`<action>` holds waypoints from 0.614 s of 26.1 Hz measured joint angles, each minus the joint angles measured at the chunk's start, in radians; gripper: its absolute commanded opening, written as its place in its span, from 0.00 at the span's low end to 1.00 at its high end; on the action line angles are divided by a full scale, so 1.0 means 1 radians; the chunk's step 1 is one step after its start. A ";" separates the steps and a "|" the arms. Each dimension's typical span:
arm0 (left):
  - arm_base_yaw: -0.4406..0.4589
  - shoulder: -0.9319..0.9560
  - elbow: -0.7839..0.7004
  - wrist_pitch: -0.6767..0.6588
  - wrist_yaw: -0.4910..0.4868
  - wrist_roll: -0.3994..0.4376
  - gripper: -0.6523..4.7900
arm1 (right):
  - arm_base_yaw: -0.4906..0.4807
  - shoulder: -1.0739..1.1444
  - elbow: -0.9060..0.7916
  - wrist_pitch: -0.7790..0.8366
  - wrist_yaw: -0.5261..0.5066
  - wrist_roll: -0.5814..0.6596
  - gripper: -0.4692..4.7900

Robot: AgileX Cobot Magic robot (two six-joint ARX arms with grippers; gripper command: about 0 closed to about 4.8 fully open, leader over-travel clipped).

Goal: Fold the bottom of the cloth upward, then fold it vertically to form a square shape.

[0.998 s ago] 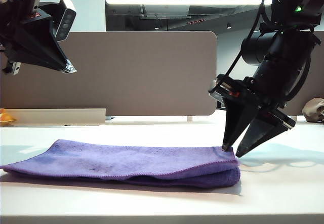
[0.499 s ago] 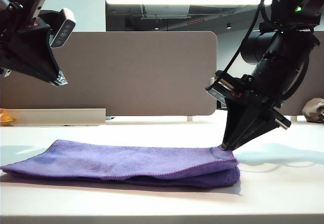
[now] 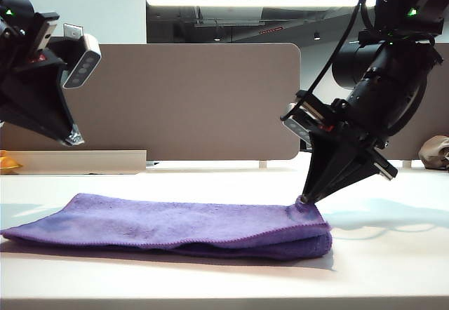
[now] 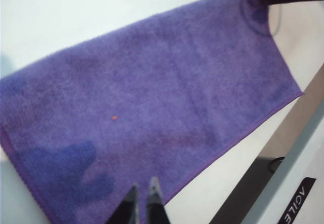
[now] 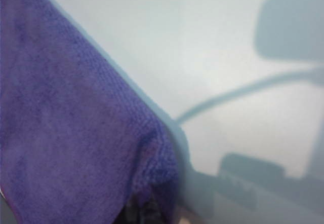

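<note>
The cloth [image 3: 168,224] lies folded flat on the desk [image 3: 379,268]. The right pincer [image 3: 303,200] is clamped on its right corner, tips pinching the fabric. The left pincer [image 3: 73,140] hangs above the cloth's left end, well clear, with its tips together and holding nothing.

A white table [image 3: 210,282] carries the scene. Along its far edge stands a beige partition panel [image 3: 182,99] — a brownish lump [image 3: 435,152] sits by the far right corner, something orange [image 3: 7,161] by the far left.
</note>
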 measured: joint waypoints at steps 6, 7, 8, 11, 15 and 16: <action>0.000 0.000 0.000 0.023 -0.006 0.000 0.17 | 0.000 -0.012 0.002 -0.024 -0.006 0.000 0.08; 0.000 0.000 0.000 0.022 -0.006 0.000 0.17 | 0.000 -0.024 0.008 -0.032 -0.015 0.000 0.08; 0.000 0.000 0.000 0.023 -0.006 0.000 0.17 | 0.000 -0.031 0.018 -0.032 -0.026 0.000 0.08; 0.000 0.000 0.000 0.025 -0.009 0.000 0.17 | 0.001 -0.038 0.050 -0.034 -0.050 0.003 0.08; 0.000 0.000 0.000 0.046 -0.070 -0.001 0.17 | 0.001 -0.038 0.064 -0.034 -0.091 0.026 0.08; 0.000 0.000 0.000 0.051 -0.087 -0.007 0.17 | 0.002 -0.037 0.064 -0.032 -0.103 0.034 0.08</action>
